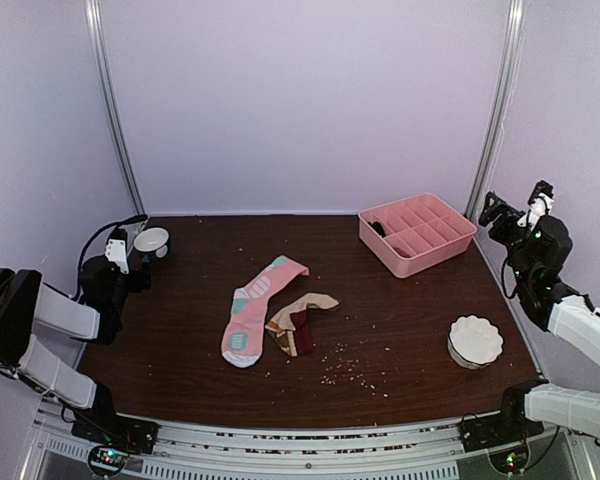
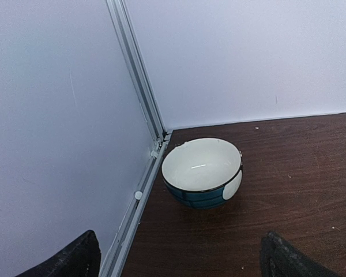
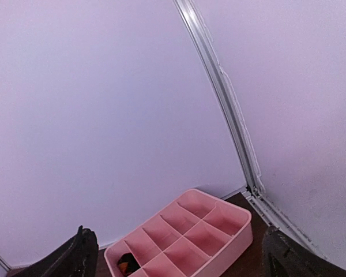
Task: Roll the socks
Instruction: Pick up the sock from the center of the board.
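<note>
From above, you see the pink sock point(image 1: 252, 312) lying flat in the middle of the brown table point(image 1: 180, 340). The beige sock point(image 1: 298, 322) lies just beside it, on its right. Little crumbs point(image 1: 350, 370) are scattered in front of the socks. Your left gripper point(image 1: 130, 243) hangs far off at the left, near a blue bowl point(image 1: 151, 240). Your right gripper point(image 1: 495, 208) is far off at the right, near the pink tray point(image 1: 417, 233). A white bowl point(image 1: 475, 340) sits at the front right.

The left wrist camera shows the blue bowl in the corner. The two dark fingers point(image 2: 69, 257) are spread wide, with nothing between them.

The right wrist camera shows the tray by the wall. These fingers point(image 3: 75, 254) are spread wide too, and hold nothing. One pocket of the tray has a small dark thing point(image 3: 124, 264) in it; you cannot tell what it is.
</note>
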Action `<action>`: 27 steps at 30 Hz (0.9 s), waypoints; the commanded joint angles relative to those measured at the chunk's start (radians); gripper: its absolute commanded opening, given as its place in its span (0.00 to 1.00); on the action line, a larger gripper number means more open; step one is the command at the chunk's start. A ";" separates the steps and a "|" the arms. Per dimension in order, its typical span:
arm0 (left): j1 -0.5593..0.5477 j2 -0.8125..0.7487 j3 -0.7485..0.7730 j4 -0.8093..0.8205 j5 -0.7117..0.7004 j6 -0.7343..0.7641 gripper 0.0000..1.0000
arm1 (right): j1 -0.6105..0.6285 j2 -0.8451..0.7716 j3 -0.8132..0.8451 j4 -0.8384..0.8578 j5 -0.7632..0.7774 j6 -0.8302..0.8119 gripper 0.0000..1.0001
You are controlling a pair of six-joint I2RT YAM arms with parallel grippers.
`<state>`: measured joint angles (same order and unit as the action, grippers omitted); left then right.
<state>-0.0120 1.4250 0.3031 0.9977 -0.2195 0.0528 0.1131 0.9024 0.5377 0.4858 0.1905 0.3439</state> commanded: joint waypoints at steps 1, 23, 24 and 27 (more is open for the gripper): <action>0.010 -0.024 0.012 0.044 0.012 -0.006 0.98 | -0.020 0.022 -0.011 -0.117 -0.151 0.365 1.00; 0.094 -0.249 0.522 -1.097 -0.040 0.233 0.98 | 0.784 0.913 0.685 -0.671 -0.036 0.331 0.89; 0.094 -0.281 0.505 -1.084 -0.027 0.233 0.98 | 0.783 0.936 0.696 -0.671 -0.056 0.349 0.88; 0.096 -0.340 0.506 -1.139 0.042 0.215 0.98 | 0.782 1.003 0.745 -0.695 -0.090 0.381 0.84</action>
<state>0.0799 1.1706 0.8074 -0.0475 -0.2733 0.2771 0.9043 1.8477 1.2167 -0.1417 0.1406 0.6434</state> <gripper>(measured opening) 0.979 0.850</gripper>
